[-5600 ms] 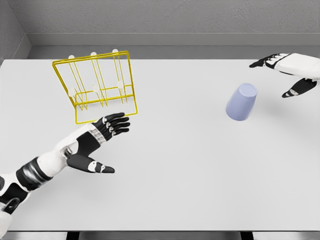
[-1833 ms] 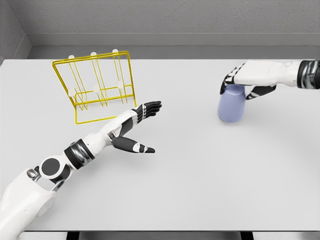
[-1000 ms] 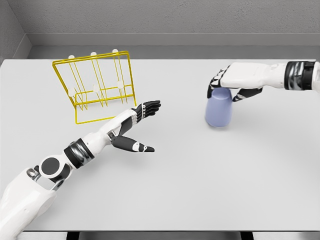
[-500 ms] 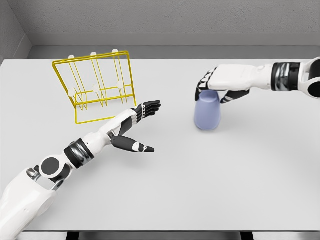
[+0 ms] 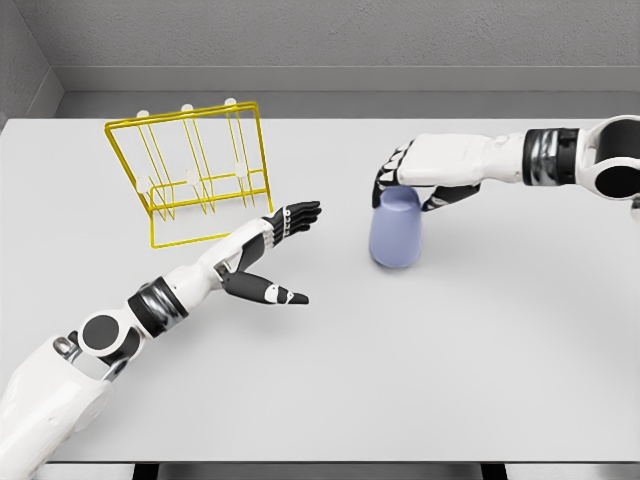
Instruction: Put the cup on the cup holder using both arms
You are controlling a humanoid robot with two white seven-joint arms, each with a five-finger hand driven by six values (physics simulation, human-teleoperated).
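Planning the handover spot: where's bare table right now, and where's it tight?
Bare: near half of the table, and between the left hand and the cup gripped by the right hand. Tight: the left hand's fingertips sit close beside the yellow cup holder.

A pale grey table (image 5: 420, 380) carried everything. A yellow wire cup holder (image 5: 195, 172) stood on it just beyond the outstretched left hand (image 5: 265, 255). A lavender cup (image 5: 396, 228) sat directly under the right hand (image 5: 425, 172), base upward, seemingly on the tabletop, though contact could not be confirmed.
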